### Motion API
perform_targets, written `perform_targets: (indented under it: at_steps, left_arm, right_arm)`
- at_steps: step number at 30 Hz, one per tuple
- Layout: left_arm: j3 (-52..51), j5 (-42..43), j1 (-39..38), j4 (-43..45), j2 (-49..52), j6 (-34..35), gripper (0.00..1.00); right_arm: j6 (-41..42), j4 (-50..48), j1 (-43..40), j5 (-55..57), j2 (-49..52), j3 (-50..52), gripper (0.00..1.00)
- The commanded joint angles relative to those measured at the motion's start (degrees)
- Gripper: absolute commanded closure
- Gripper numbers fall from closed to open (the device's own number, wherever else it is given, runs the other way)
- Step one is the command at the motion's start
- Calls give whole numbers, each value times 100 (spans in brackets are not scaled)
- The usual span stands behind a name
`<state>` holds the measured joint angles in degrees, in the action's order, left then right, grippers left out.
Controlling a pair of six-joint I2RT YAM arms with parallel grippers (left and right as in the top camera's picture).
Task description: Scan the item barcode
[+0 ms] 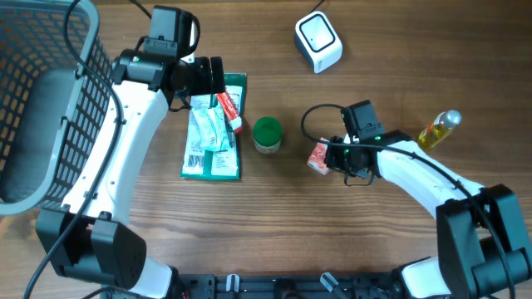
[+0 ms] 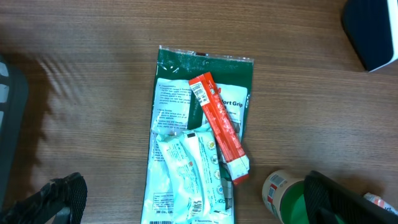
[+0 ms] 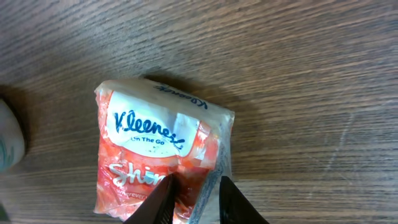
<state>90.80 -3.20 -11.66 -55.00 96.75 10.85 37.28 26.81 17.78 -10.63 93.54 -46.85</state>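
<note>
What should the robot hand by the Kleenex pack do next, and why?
Probably the right gripper should spread its fingers wider and reach further over the Kleenex pack. Its fingers stand only narrowly apart at the pack's edge, the pack lies on the table, and the white scanner sits well away, so a surer hold seems needed first.

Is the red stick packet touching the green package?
Touching. The left wrist view shows the red stick packet lying on top of the green package.
</note>
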Motion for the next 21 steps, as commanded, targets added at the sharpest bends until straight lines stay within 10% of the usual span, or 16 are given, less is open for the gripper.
perform_targets:
  at_steps: [1, 6, 7, 9, 21]
  left_arm:
    - [17, -72, 22, 13, 55, 55, 0]
    - [17, -72, 22, 13, 55, 52, 0]
    - [17, -72, 22, 11, 55, 52, 0]
    - [17, -72, 22, 11, 55, 52, 0]
    - [17, -72, 22, 11, 55, 52, 0]
  right_arm:
    - [11, 35, -68, -323, -17, -59, 77]
    - [26, 90, -68, -297, -293, -83, 62]
    - [26, 87, -68, -291, -297, -83, 34]
    - [35, 94, -68, -173, -297, -81, 21]
    - [-48, 15, -68, -621, -514, -155, 34]
